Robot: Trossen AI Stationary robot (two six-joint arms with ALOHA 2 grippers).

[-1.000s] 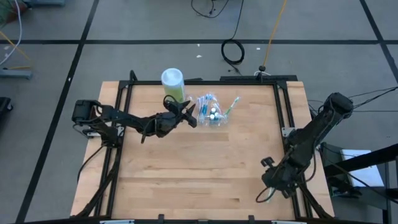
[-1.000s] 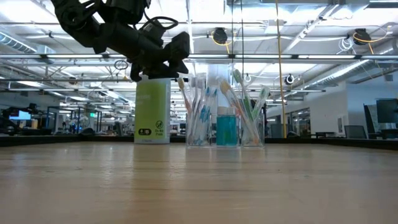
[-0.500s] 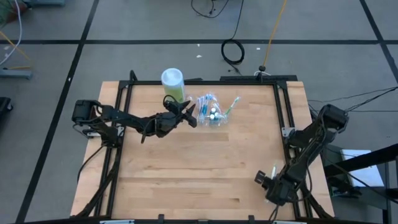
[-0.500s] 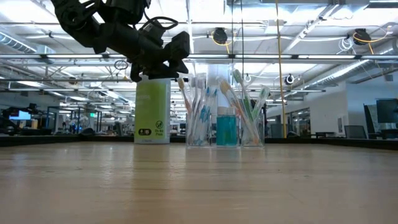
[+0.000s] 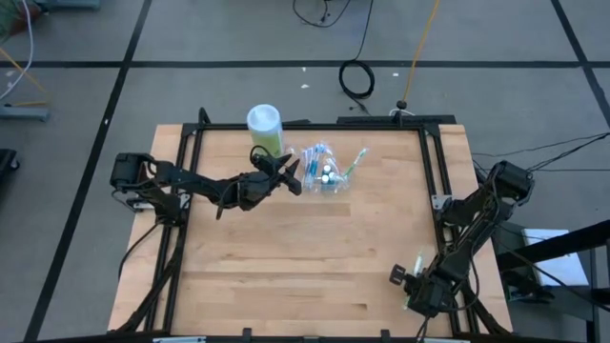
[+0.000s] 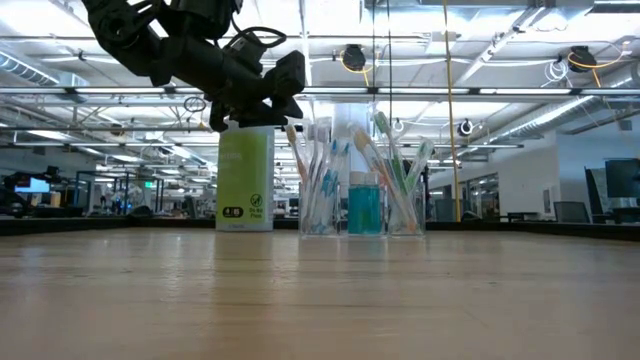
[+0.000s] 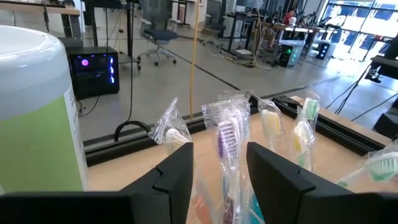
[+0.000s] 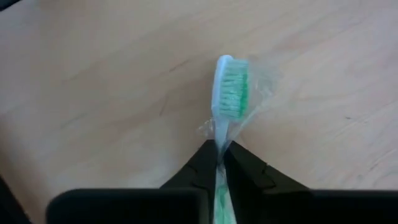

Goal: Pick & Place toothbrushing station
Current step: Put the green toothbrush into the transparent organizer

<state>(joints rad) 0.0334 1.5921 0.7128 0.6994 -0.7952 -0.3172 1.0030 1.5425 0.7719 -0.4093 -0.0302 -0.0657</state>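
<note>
The clear cup (image 5: pixel 326 174) holding wrapped toothbrushes and blue tubes stands at the table's far middle; it also shows in the low view (image 6: pixel 362 195). My left gripper (image 5: pixel 291 177) is open just left of it. In the left wrist view its fingers stand on either side of a wrapped purple toothbrush (image 7: pixel 227 134) without touching it. My right gripper (image 5: pixel 416 276) is near the table's near right corner, shut on a green toothbrush (image 8: pixel 230 87) in a clear wrapper. My right gripper pinches the green toothbrush by its neck (image 8: pixel 219 138), just below the bristle head, between its two fingertips. The fingers point down at the brush. The head sticks out past the fingertips over the wooden table; I cannot tell whether it touches the table.
A green canister with a white lid (image 5: pixel 265 127) stands at the far edge, just left of the cup and close behind my left gripper; it also shows in the left wrist view (image 7: pixel 34 112). A black frame (image 5: pixel 434 171) runs along the table's edges.
My right gripper has gone a little toward the table's near edge and has turned, closing on the green toothbrush.
</note>
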